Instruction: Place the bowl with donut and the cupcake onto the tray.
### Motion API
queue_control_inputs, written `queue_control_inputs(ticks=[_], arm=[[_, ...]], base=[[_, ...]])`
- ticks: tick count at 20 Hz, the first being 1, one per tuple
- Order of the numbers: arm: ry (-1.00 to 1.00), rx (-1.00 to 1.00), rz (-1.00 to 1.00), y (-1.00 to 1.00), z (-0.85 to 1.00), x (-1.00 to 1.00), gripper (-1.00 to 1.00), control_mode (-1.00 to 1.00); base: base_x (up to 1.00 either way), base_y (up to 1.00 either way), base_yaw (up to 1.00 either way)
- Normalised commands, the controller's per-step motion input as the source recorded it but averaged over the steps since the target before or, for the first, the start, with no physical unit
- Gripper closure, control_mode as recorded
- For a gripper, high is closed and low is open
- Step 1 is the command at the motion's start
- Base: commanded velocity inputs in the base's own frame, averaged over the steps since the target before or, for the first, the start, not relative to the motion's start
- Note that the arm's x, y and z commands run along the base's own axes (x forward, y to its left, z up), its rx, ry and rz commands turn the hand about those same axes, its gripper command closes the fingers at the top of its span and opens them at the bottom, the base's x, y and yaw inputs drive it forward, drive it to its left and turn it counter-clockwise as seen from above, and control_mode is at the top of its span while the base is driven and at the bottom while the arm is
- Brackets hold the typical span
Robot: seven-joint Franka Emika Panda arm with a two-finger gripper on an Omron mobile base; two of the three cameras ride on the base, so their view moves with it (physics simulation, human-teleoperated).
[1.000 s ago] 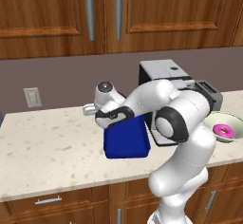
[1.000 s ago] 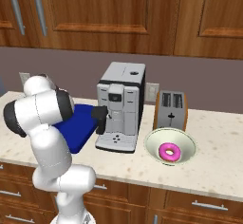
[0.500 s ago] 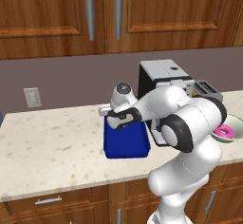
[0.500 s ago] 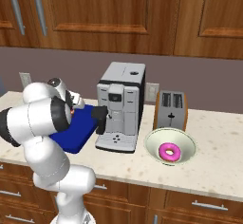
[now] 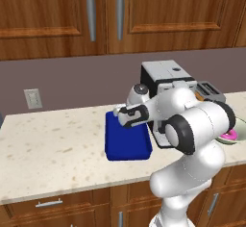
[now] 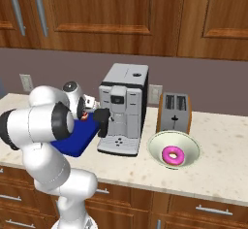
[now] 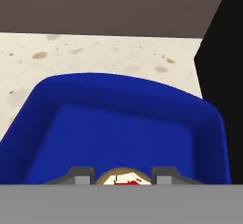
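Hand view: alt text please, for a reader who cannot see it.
The gripper holds the cupcake between its fingertips above the blue tray, which lies on a speckled counter. A dark appliance rises at the right edge.
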Motion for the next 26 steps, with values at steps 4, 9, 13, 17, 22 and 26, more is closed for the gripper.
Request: queue_control_inputs(ticks=[4,9,13,17,22,26], arm=[[0.00,0.00,0.02,-0.18,-0.19,0.02,1.00,-1.00],[0.00,0.00,0.04,-0.05,-0.22,0.00,1.00,-1.00],[0.00,0.00,0.03,-0.05,-0.22,0.00,1.00,-1.00],[0.00,0.00,0.04,-0.02,-0.27,0.00,1.00,-1.00],[0.00,0.00,0.04,-0.02,-0.26,0.00,1.00,-1.00],[0.00,0.00,0.04,-0.03,-0.25,0.00,1.00,-1.00]], base=[[0.00,0.00,0.00],[0.00,0.00,0.00],[0.00,0.00,0.00],[0.00,0.00,0.00],[0.00,0.00,0.00],[0.00,0.00,0.00]])
